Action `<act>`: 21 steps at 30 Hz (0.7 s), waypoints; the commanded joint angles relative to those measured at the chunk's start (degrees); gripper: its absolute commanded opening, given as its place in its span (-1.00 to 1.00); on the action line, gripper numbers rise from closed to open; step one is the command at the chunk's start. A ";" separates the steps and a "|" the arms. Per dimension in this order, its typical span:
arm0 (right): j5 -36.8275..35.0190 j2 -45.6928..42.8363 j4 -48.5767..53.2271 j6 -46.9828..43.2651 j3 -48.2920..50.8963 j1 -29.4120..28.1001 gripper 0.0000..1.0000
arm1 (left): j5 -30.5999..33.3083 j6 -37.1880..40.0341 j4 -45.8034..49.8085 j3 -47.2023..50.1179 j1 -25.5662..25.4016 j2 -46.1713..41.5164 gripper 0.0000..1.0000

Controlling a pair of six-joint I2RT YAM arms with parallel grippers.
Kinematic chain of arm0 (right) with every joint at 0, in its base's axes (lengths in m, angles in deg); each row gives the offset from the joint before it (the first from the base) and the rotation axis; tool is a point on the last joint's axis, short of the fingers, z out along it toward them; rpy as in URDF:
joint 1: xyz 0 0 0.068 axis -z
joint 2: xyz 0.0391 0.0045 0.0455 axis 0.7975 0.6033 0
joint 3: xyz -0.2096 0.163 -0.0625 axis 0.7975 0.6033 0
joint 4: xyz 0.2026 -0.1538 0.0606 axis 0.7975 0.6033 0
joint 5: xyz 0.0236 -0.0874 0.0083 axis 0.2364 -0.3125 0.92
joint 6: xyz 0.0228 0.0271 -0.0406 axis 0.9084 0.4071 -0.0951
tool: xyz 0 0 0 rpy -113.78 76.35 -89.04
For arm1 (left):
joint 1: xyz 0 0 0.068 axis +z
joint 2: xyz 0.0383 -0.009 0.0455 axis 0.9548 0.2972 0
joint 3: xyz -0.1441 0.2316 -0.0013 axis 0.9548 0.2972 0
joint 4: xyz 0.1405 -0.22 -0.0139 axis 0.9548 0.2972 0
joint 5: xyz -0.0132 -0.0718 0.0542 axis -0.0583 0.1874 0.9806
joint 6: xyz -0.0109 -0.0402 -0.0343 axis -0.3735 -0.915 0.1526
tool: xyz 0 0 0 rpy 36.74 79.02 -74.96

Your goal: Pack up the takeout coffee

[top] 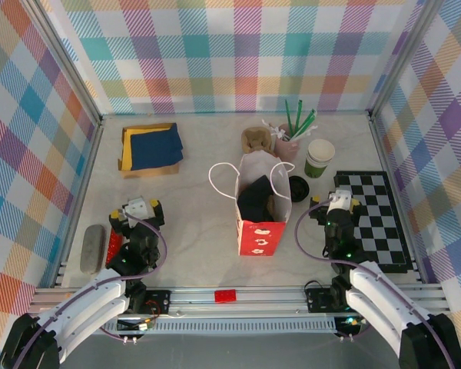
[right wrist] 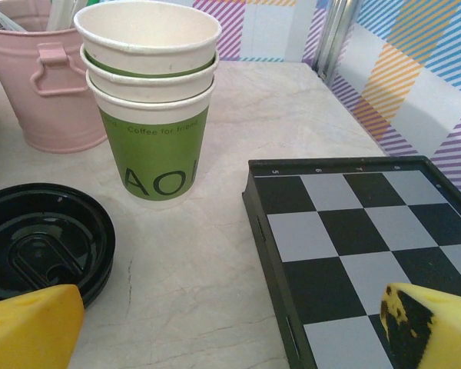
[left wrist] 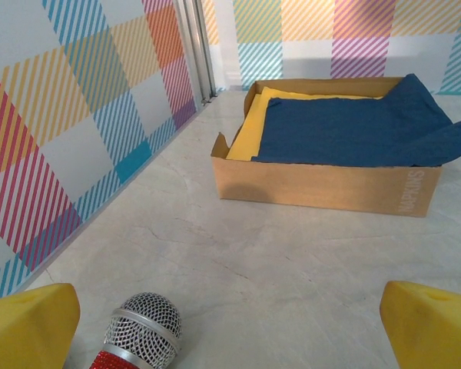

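A: Left side?
B: Left arm folded low by its base, left gripper (top: 139,206) aimed at the back wall. Yellow fingertips (left wrist: 27,327) spread wide, gripping nothing. Red-handled, silver-mesh microphone (left wrist: 142,332) lying just beside one fingertip. Shallow brown cardboard box (left wrist: 323,186) of blue and yellow napkins farther ahead.
A: Middle?
B: Red-and-white paper gift bag (top: 257,231) upright mid-table, mouth open. Dark shape inside, cannot tell what.
A: Coffee?
B: Stack of green-and-cream paper coffee cups (right wrist: 154,115) upright on the marble-look table (top: 192,200), unlidded, just right of the pink metal bucket (right wrist: 46,104) of green straws (top: 300,119). Stack of round black plastic lids (right wrist: 42,242) lying flat between bag and cups, not touching the cups.
A: Right side?
B: Right arm low too, right gripper (top: 338,201) pointed at the cups, jaws wide apart and empty. One tip near the lids, the other above the black-and-white chessboard (right wrist: 369,246).
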 commanded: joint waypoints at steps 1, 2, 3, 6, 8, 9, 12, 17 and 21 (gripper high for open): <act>1.45 0.76 -5.51 -1.03 0.83 0.86 0.98 | 0.17 0.80 -4.48 1.13 1.00 -0.28 1.00; 1.61 1.01 -6.06 -1.21 0.89 1.01 0.98 | 0.14 0.95 -4.99 1.33 1.10 -0.28 1.00; 1.80 1.34 -6.83 -1.36 1.08 1.14 0.98 | 0.00 1.14 -5.68 1.53 1.28 -0.28 1.00; 1.98 2.45 -8.92 -1.57 1.35 1.70 0.98 | -0.56 1.69 -7.84 2.33 1.85 -0.20 1.00; 2.29 3.28 -10.40 -1.96 1.53 1.93 0.98 | -1.07 1.69 -8.75 2.69 2.48 -0.20 1.00; 2.55 3.85 -11.23 -2.15 1.55 2.05 0.98 | -1.33 1.70 -9.18 2.85 2.81 -0.20 1.00; 3.37 5.45 -15.58 -3.50 2.65 2.19 0.98 | -2.00 1.37 -9.80 3.05 3.77 -0.11 1.00; 4.32 7.83 -20.77 -4.78 3.20 2.38 0.98 | -3.03 1.36 -12.45 3.88 5.02 0.50 1.00; 4.45 8.46 -23.87 -5.32 4.29 2.46 0.98 | -3.77 1.34 -15.02 4.53 5.94 1.49 1.00</act>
